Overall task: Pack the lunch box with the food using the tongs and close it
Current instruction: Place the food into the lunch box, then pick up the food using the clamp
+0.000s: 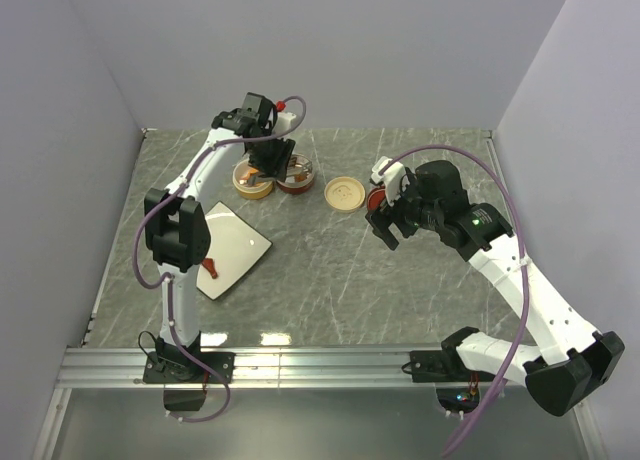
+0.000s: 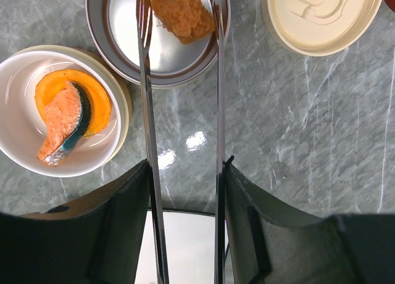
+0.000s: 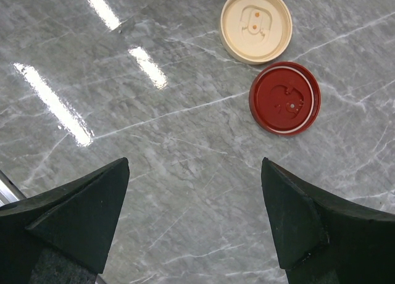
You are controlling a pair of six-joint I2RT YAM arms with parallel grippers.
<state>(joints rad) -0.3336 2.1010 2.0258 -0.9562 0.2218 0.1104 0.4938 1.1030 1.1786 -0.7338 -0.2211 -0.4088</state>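
My left gripper [image 2: 186, 167] is shut on the silver tongs [image 2: 148, 111], one finger pressing each arm. The tong arms reach into the dark red, steel-lined tub [image 2: 117, 55], where a brown-orange food piece [image 2: 185, 15] lies between their tips. I cannot tell whether they still pinch it. The cream tub [image 2: 18, 154] beside it holds an orange wedge [image 2: 99, 102] and a pink slice [image 2: 62, 126]. From above, my left gripper [image 1: 268, 155] hangs over both tubs. My right gripper [image 3: 195, 167] is open and empty over bare table, near the cream lid [image 3: 256, 25] and the red lid [image 3: 285, 97].
A white square plate [image 1: 240, 242] lies by the left arm with a small red food bit [image 1: 210, 268] on its near edge. The cream lid [image 1: 345, 193] sits right of the tubs. The right arm partly covers the red lid [image 1: 374, 200]. Walls enclose the table.
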